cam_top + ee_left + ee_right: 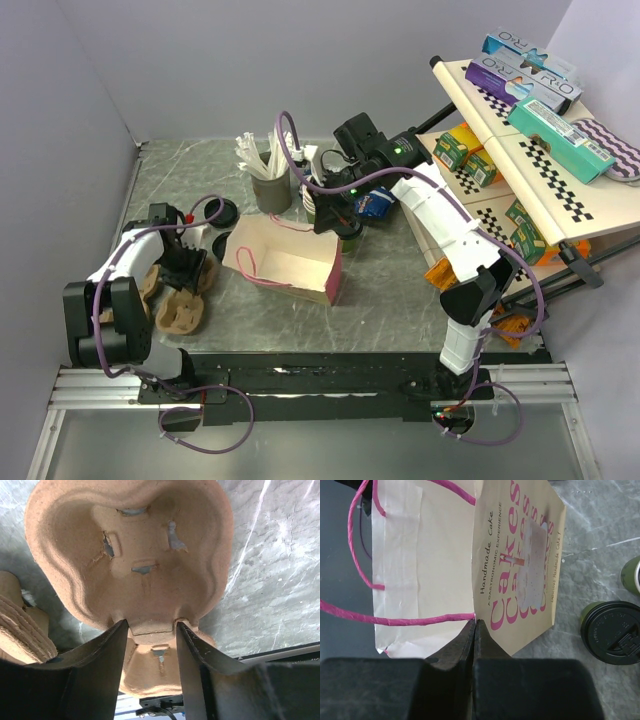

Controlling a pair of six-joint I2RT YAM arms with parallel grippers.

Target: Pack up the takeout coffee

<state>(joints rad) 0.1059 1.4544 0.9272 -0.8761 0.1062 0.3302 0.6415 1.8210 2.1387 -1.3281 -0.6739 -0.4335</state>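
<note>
The takeout coffee [612, 632], a green cup with a black lid, stands on the table right of the paper bag [425, 555]. A second green cup [632, 575] shows at the frame edge. In the top view my right arm hides most of the coffee. My right gripper [475, 622] [325, 212] is shut on the rim of the bag [285, 262], which lies open on its side. My left gripper [151, 624] [185, 268] has a finger on each side of the narrow waist of a brown pulp cup carrier [135, 555].
More pulp carriers [180, 312] lie stacked under and beside the left gripper. Two round black lids [222, 212] sit left of the bag. A grey cup of stirrers [270, 185] stands behind it. A slanted rack of boxes [530, 130] fills the right side.
</note>
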